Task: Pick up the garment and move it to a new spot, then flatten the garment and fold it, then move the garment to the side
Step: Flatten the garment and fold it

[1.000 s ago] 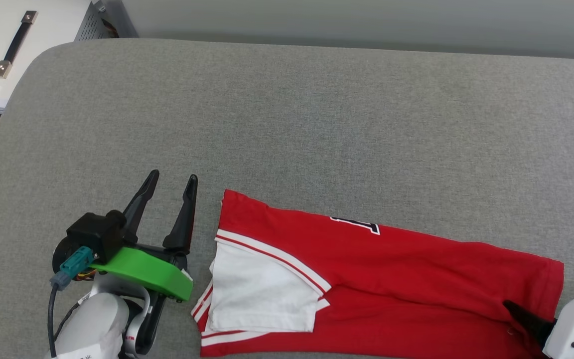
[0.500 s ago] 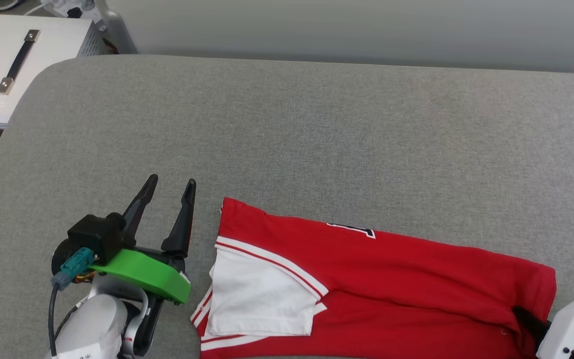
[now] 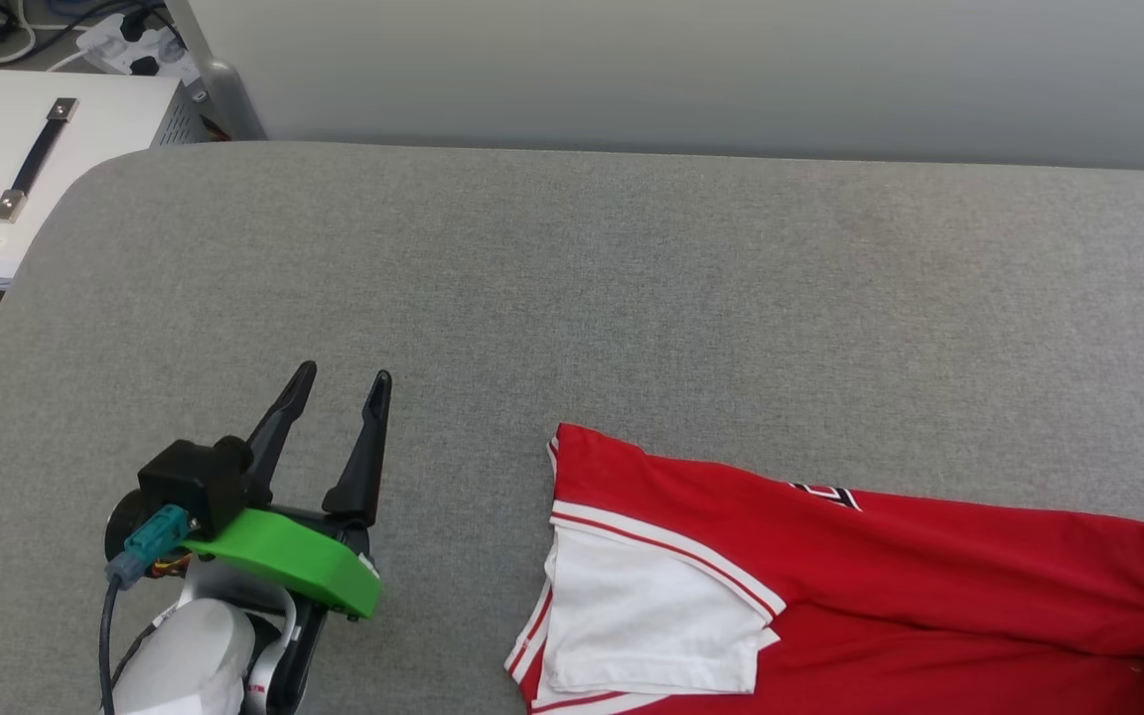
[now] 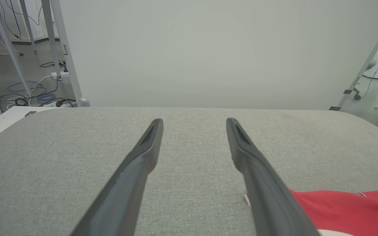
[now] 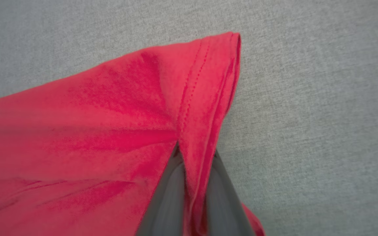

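Head view: a red shirt (image 3: 929,586) lies folded into a long band on a grey padded table (image 3: 632,298). It sits at the lower right and runs off the right edge of the view. Its white sleeve (image 3: 651,626), trimmed in red and white, lies at the left end. A scrap of black-and-white lettering (image 3: 825,494) shows along the far edge.

The left gripper (image 3: 346,373) sits at the lower left, well apart from the shirt. Its 2 dark fingers are spread wide with nothing between them.

Right wrist view: the right gripper (image 5: 195,150) has its 2 fingers closed on a thin pinch of the stitched hem (image 5: 208,82) at the shirt's right end. Cloth is bunched between them.

Likely risks: the pinch takes in only a narrow strip close to the edge, so a quick pull could slip the hem free. With 1 end held and the other lying loose, dragging across the rough table cover could make the folded layers slide apart. The sleeve could also flop open, undoing the fold. The free gripper is too far off to steady anything.

Containers: none is open. A white case (image 3: 56,149) with a black handle stands beside the table's far left corner. It is closed, so its contents are hidden.
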Motion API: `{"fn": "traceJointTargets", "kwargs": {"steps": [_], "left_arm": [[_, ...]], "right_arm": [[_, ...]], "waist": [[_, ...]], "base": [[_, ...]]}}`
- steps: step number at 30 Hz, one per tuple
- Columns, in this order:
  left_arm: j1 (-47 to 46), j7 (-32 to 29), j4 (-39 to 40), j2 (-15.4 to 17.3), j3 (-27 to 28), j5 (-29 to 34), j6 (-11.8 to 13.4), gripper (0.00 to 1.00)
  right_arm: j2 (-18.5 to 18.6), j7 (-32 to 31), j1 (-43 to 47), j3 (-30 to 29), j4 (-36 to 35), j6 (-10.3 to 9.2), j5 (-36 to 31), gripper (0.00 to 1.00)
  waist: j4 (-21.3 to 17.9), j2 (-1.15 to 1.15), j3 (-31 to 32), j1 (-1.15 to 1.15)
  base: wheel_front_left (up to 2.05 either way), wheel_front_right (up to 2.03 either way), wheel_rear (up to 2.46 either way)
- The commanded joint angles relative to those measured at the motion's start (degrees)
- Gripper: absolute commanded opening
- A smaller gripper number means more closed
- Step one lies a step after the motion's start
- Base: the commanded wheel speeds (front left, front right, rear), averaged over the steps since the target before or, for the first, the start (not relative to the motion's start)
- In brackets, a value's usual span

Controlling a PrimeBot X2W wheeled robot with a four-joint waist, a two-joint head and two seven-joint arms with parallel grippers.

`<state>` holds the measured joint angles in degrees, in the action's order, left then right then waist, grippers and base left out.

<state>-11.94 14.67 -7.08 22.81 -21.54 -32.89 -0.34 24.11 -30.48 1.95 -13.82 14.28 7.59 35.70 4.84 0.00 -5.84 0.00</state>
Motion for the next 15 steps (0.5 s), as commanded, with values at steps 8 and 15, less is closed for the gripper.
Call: {"fn": "traceJointTargets", "kwargs": {"steps": [8,15], "left_arm": [[3.3,0.3,-1.1,-1.6,-0.1,0.0,-0.2,1.00],[5.0,0.3,-1.4,-2.1,0.5,-0.3,-0.4,1.00]], "right_arm": [[-0.7,-0.7,3.0,2.4,-4.3,-0.10,1.3,0.00],[-2.9,-3.6,5.8,5.8,-11.4,-0.10,2.6,0.00]], "waist": [[-0.4,0.00,4.3,0.00],[-0.4,0.00,7.0,0.00]], "base": [[0.00,0.00,0.00],[0.00,0.00,0.00]]}}
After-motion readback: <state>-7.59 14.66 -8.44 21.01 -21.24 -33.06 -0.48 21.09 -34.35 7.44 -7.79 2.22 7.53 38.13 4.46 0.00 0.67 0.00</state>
